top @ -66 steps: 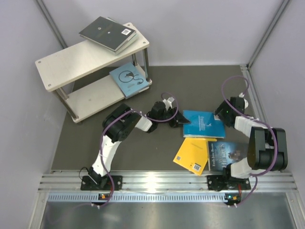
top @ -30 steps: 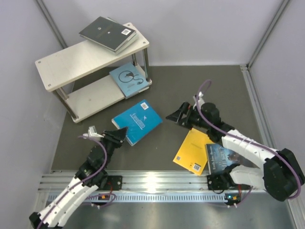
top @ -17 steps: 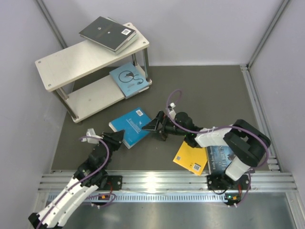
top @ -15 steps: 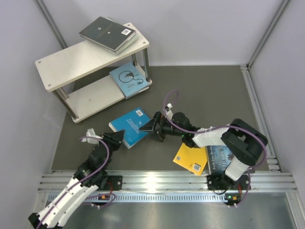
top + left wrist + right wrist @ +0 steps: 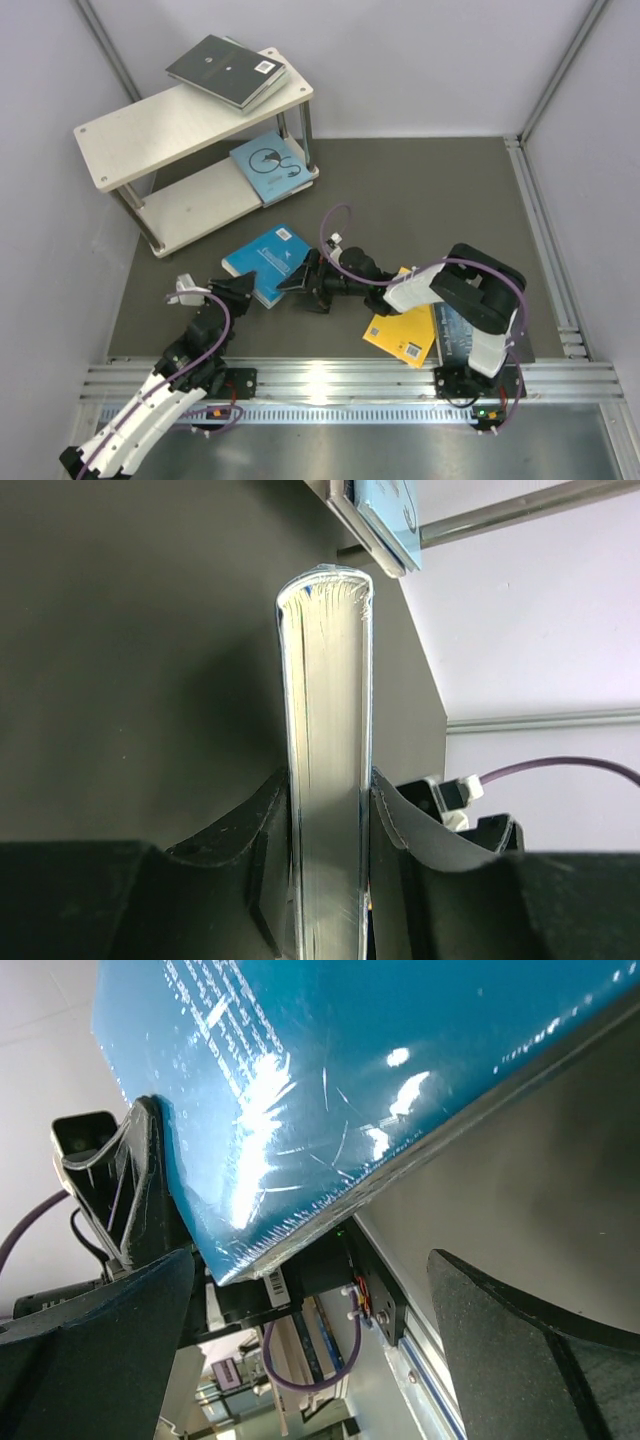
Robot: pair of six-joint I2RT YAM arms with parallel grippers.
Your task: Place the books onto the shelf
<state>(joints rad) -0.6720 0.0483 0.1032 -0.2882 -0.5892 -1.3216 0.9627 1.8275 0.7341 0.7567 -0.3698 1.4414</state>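
Observation:
A bright blue book (image 5: 262,255) is held tilted above the dark mat in front of the shelf (image 5: 150,125). My left gripper (image 5: 243,292) is shut on its near corner. The left wrist view shows the book's page edge (image 5: 325,730) clamped upright between the left gripper's (image 5: 330,880) fingers. My right gripper (image 5: 297,278) stands open at the book's right edge. In the right wrist view the glossy cover (image 5: 350,1080) fills the top, above the wide-apart jaws of the right gripper (image 5: 320,1350). Dark books (image 5: 225,68) lie on the shelf's top board and a light blue one (image 5: 268,165) on the lower board.
A yellow book (image 5: 400,325) lies flat at the right, near the front rail. Beside it a dark blue book (image 5: 448,335) is partly hidden under my right arm. Grey walls close in the left, back and right sides.
My right arm has reached further left, its open gripper now at the blue book's right edge. The book has shifted left. The left gripper keeps its hold and has risen and swung left.

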